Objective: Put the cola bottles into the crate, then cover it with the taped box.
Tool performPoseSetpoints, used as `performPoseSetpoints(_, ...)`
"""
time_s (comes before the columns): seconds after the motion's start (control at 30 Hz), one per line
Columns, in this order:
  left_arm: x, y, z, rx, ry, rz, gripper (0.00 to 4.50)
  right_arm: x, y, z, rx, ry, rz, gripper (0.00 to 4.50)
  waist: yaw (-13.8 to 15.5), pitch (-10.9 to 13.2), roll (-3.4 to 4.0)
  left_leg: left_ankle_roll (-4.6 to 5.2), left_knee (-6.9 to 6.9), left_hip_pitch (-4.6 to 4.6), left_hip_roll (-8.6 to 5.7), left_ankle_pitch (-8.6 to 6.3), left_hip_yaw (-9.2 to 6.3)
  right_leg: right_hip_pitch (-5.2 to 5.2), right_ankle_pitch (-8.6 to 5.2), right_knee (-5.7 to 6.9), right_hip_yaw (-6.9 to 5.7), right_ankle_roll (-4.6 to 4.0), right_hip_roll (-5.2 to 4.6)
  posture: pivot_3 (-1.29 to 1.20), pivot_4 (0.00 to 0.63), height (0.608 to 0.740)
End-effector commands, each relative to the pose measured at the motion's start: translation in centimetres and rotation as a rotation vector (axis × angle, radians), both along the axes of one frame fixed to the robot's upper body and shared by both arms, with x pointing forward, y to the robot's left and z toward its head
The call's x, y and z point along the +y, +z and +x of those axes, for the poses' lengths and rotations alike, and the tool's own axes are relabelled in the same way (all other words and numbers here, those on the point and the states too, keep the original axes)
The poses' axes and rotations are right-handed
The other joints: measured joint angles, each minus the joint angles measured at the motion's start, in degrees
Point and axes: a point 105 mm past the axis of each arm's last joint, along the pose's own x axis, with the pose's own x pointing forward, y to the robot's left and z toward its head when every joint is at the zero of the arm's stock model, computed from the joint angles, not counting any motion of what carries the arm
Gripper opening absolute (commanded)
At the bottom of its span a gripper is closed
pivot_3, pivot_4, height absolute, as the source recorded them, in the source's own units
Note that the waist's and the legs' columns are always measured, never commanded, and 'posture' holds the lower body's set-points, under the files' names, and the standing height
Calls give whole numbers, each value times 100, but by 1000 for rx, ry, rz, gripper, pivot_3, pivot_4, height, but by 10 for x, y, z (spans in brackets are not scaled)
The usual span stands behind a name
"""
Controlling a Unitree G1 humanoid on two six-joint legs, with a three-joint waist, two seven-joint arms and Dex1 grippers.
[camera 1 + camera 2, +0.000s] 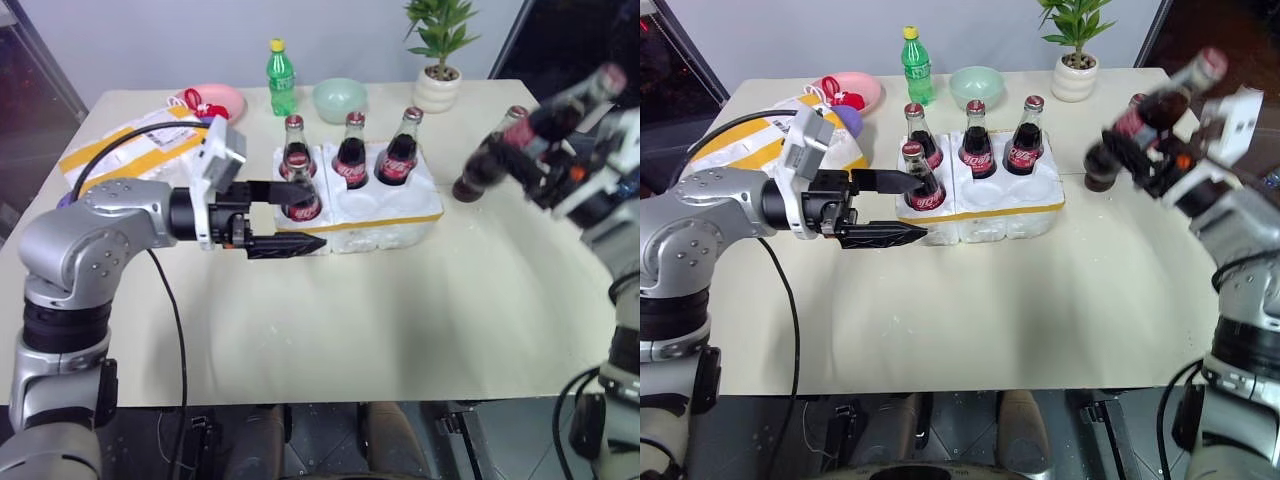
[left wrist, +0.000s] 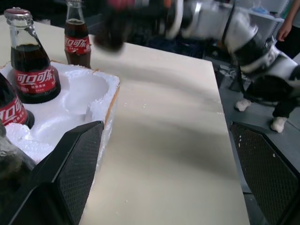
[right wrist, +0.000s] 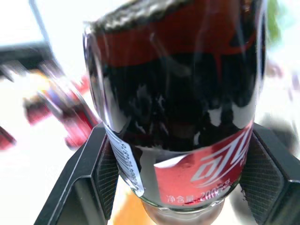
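Observation:
The white foam crate [image 1: 385, 215] sits mid-table. It holds three cola bottles in the back wells [image 1: 351, 155] and one in the front left well [image 1: 303, 197]. My left gripper [image 1: 315, 215] is open at the crate's front left corner, right by that front bottle, gripping nothing. My right gripper [image 1: 532, 162] is shut on another cola bottle [image 1: 480, 172], lifted and tilted above the table to the right of the crate. Behind it one more cola bottle [image 2: 77, 40] stands on the table. The taped box [image 1: 130, 150] lies at the back left, partly behind my left arm.
A green plastic bottle [image 1: 281, 75], a pink bowl [image 1: 218, 100], a pale green bowl [image 1: 339, 98] and a potted plant [image 1: 438, 70] line the back edge. The crate's front middle and front right wells are unfilled. A person's hand [image 2: 286, 29] shows beyond the table.

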Motion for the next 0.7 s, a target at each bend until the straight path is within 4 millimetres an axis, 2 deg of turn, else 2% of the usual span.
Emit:
performPoseSetpoints(0.03,10,15,5,-77,56,-23,4500,34,9,3,-7,98,-52,2800,-3,-1,-2,0,-1,0,0,0,0,0,0,-2,0,0,1,0,150,739)
performPoseSetpoints(0.23,25,16,19,-110,154,-18,4500,77,-7,28,51,184,-94,2800,10,0,-2,0,1,-9,-1,0,1,-10,1,-1,1,0,0,0,150,739)
performPoseSetpoints(0.37,35,16,21,-121,194,-16,4500,99,-24,39,103,239,-109,2800,17,0,-2,-3,5,-59,-2,2,-2,-56,2,4,0,1,0,0,150,739)
performPoseSetpoints(0.5,36,17,21,-130,205,-17,4500,125,-44,35,148,335,-167,2800,-2,0,-2,-10,8,-88,-2,7,-4,-86,3,8,-1,2,0,0,150,739)
performPoseSetpoints(0.7,34,19,22,-138,205,-25,4500,141,-58,24,185,432,-224,2800,-12,-1,-2,-14,10,-86,-2,9,-5,-88,3,17,-1,1,1,0,150,739)
